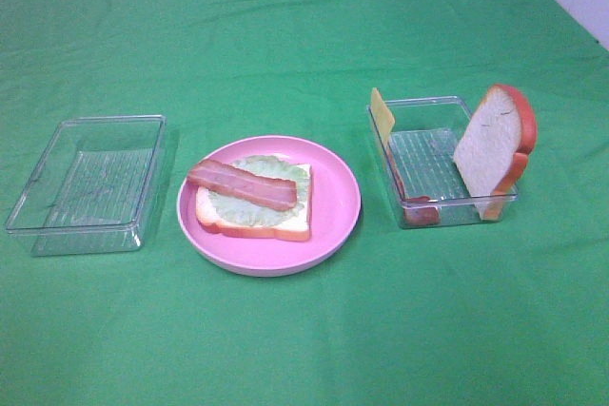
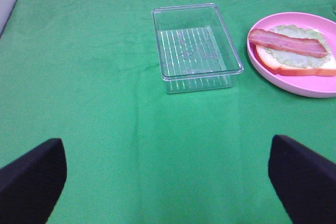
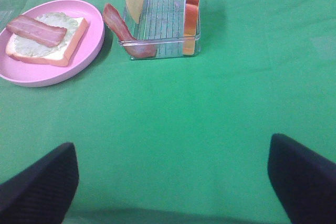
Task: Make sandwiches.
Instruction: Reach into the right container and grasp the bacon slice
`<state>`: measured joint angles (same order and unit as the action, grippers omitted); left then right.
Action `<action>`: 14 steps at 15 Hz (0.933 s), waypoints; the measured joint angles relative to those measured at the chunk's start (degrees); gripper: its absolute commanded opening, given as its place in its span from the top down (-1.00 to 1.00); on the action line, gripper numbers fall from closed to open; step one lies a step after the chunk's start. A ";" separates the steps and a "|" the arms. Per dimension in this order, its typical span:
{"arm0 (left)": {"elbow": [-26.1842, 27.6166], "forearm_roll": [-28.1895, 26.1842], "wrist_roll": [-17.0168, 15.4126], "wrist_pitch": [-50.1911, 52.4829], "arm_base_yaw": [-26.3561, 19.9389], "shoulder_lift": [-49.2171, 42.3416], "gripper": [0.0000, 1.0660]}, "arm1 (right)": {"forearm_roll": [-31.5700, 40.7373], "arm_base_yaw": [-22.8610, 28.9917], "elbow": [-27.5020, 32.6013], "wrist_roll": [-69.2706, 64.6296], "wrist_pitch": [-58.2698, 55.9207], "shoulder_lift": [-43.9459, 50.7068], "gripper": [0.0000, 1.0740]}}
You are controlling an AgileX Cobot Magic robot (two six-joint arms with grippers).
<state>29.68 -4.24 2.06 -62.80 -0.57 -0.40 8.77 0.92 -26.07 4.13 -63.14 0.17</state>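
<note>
On the pink plate [image 1: 335, 223] lies one white bread slice [image 1: 255, 228] with a lettuce leaf [image 1: 231, 204] and a bacon strip [image 1: 243, 185] on top; the wrist views show this bacon [image 2: 287, 43] [image 3: 37, 30] too. In the right clear tray [image 1: 457, 206] a second bread slice [image 1: 490, 149] stands on edge, a yellow cheese square [image 1: 382, 113] leans at the far corner and another bacon strip [image 1: 421, 212] leans on the left wall. My left gripper [image 2: 166, 153] and right gripper [image 3: 173, 153] hover open over bare cloth, well short of the food. Neither arm shows in the high view.
An empty clear tray [image 1: 57, 227] sits left of the plate, also seen as the empty tray [image 2: 231, 51] in the left wrist view. A green cloth [image 1: 304, 349] covers the table. Pale wall shows at the far corners.
</note>
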 measured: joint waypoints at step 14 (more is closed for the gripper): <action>0.00 0.06 0.00 0.17 -3.72 0.00 -0.83 | 1.20 0.00 -1.20 -0.40 2.58 -3.04 -0.75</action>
<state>29.68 -4.18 2.06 -62.62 -4.30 -0.40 9.97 0.92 -27.27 3.72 -60.56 -2.86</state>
